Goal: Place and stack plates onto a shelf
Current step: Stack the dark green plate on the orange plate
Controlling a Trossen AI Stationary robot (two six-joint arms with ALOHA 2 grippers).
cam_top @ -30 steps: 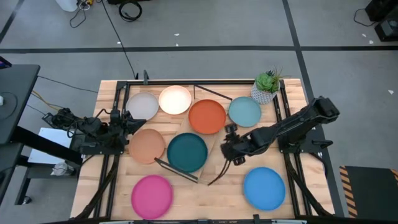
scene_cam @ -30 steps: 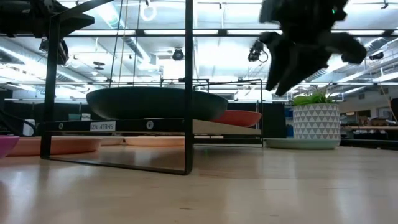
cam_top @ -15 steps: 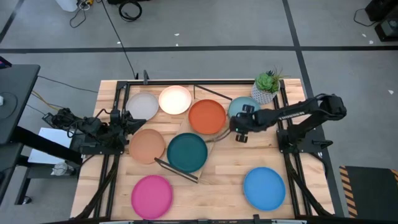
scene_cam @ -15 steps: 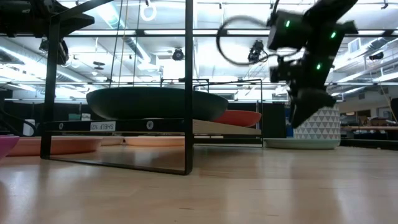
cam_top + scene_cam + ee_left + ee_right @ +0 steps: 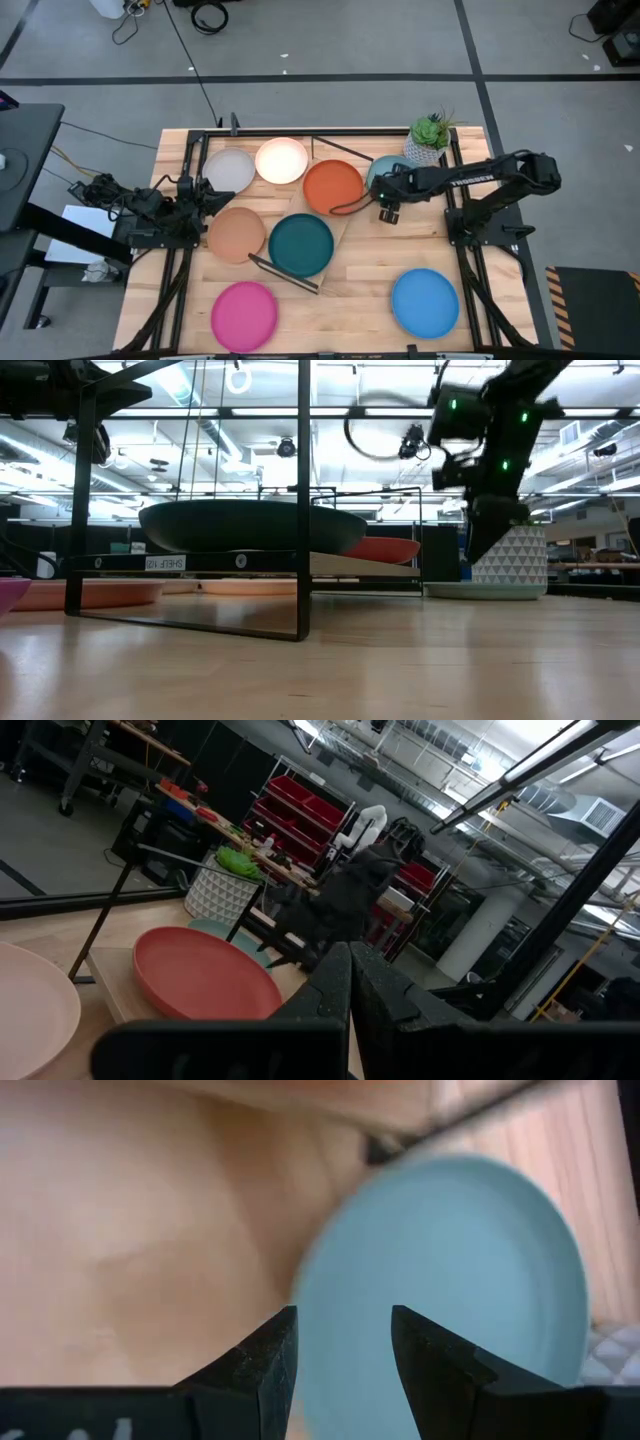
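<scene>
The shelf (image 5: 340, 232) stands aslant at the middle of the tabletop (image 5: 350, 315), bearing the near-end plate (image 5: 300, 244) and the far-end plate (image 5: 333, 187); the corner plate (image 5: 230, 170) and the far-edge plate (image 5: 281, 160) lie side by side toward the far left corner; the left-edge plate (image 5: 236, 234) lies left of the shelf; the potted plant (image 5: 428, 140) stands in the far right corner, the plant-side plate (image 5: 398, 176) just before it, the right gripper (image 5: 388, 210) above that plate's near rim; the near-left plate (image 5: 244, 312) and the near-right plate (image 5: 424, 302) lie along the near edge.

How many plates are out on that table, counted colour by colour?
grey plate: 1
cream plate: 1
orange plate: 1
light blue plate: 1
tan plate: 1
dark teal plate: 1
pink plate: 1
bright blue plate: 1
Total: 8
</scene>
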